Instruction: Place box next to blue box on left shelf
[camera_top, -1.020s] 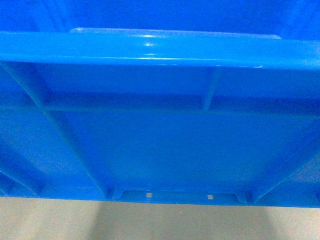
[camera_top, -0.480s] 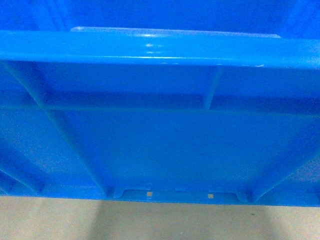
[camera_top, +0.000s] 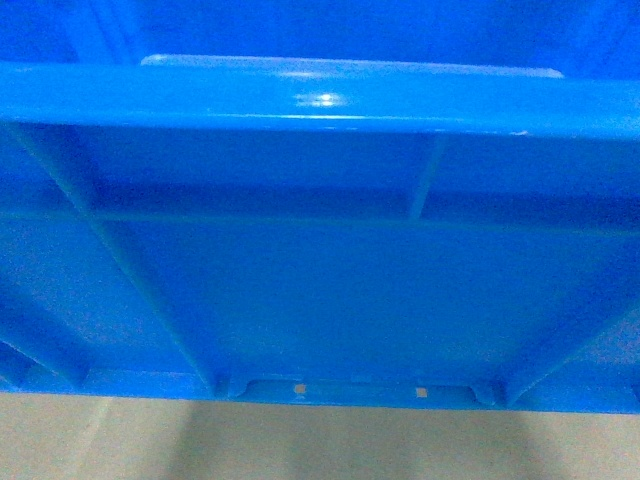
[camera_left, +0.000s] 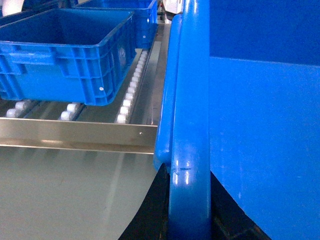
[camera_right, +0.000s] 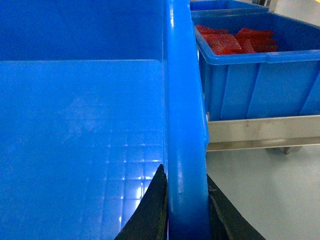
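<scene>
The box (camera_top: 320, 290), a large bright blue ribbed crate, fills the head view with its near wall and thick rim. My left gripper (camera_left: 188, 172) is shut on the box's left rim, one black finger on each side. My right gripper (camera_right: 184, 171) is shut likewise on the right rim, beside the box's smooth inside (camera_right: 80, 125). In the left wrist view the left shelf (camera_left: 131, 92), with white rollers between grey metal rails, lies ahead and to the left of the held box (camera_left: 260, 130). The blue box (camera_left: 65, 55) stands on those rollers, apart from the held box.
A second blue crate (camera_left: 145, 15) sits farther back on the left shelf. To the right, a blue crate holding red parts (camera_right: 250, 65) rests on a metal rail (camera_right: 260, 131). Grey floor (camera_left: 60, 200) lies below the shelf's front rail (camera_left: 75, 136).
The glare on the box's rim has slid slightly to the right in the head view. The box otherwise looks as it did.
</scene>
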